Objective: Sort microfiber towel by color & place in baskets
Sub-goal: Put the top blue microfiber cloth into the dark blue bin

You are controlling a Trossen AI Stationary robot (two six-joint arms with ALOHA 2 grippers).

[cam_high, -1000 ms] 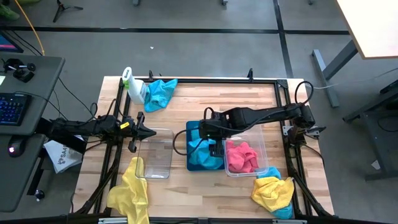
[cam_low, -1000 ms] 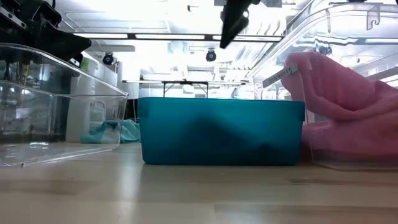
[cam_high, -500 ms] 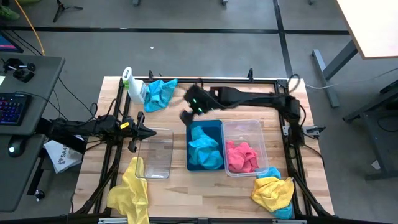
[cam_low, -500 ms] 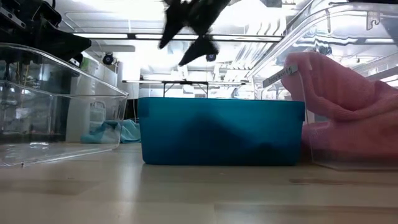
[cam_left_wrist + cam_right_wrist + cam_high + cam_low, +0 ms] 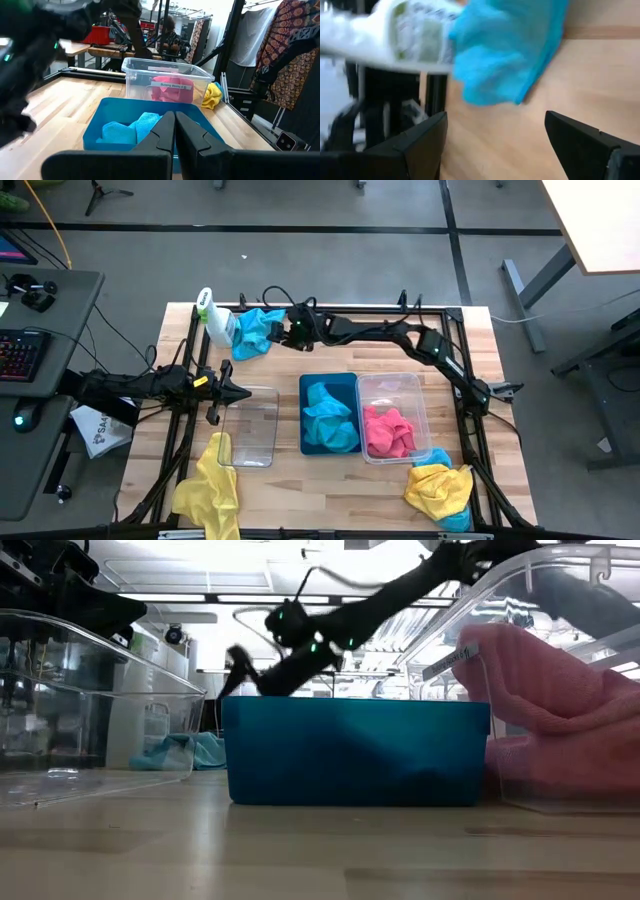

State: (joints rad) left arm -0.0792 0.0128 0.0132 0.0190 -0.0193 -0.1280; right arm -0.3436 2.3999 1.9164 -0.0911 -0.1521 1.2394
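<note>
Reaching right end effector (image 5: 283, 330), fingers spread, just beside one cyan towel (image 5: 255, 330); keeping left end effector (image 5: 240, 393) pressed together over one of three baskets (image 5: 250, 428).

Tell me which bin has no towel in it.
The clear bin on the left. The teal bin holds a cyan towel; the other clear bin holds pink.

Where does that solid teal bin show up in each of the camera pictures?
High view: teal bin at table centre.
Low view: fills the middle.
Left wrist view: just beyond the fingers.
Right wrist view: not in it.
Shared landmark: the clear bin with pink towel beside it.
</note>
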